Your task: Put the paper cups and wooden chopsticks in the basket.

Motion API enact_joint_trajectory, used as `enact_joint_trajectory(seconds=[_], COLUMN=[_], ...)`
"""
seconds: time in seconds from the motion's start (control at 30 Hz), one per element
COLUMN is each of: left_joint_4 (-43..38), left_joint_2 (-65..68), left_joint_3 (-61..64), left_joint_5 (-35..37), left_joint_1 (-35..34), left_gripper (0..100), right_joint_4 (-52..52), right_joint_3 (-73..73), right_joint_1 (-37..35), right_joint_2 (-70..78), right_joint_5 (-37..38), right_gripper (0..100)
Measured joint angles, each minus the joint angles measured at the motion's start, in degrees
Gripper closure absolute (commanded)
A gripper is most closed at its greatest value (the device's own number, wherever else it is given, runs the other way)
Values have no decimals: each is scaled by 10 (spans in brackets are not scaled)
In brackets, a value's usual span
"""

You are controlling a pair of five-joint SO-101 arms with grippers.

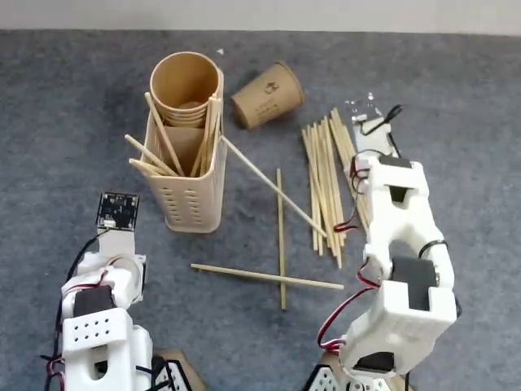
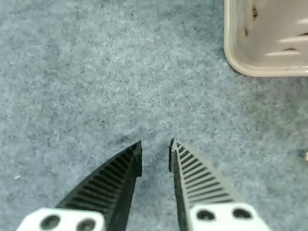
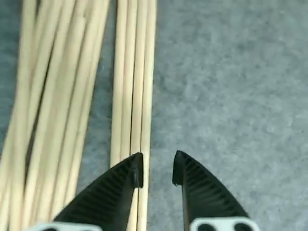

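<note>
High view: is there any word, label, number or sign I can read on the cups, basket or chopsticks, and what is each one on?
Tipped-over paper cup: dark printed mark on its side, too small and blurred to read.
Stacked cups in the basket: no print to make out.
Basket wall: rows of holes, no text.
Loose chopsticks: plain wood, no text.

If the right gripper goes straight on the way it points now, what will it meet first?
Probably the chopsticks lying on the carpet: one fingertip of the right gripper is over the bundle's outer sticks, the other over bare carpet. Depth is hard to judge.
</note>
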Motion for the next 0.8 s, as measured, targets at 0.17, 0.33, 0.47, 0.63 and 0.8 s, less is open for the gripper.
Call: enact_joint_trajectory(seconds=[0.17,0.33,0.47,0.63,0.8], left_joint_4=[0,0,0,0,0], left_joint_2=[0,0,0,0,0], left_joint_3=[0,0,0,0,0], left_joint_5=[0,0,0,0,0], left_joint_1=[0,0,0,0,0], left_gripper=[874,874,874,874,874], right_joint_4=[-4,-5,-1,5,27], right_joint_3=[-3,-26,-43,-44,-41], right_joint_1=[4,8,21,33,24], right_joint_2=[53,93,103,101,25], right_joint_5=[21,23,23,23,-96], right_gripper=[882,971,991,995,995])
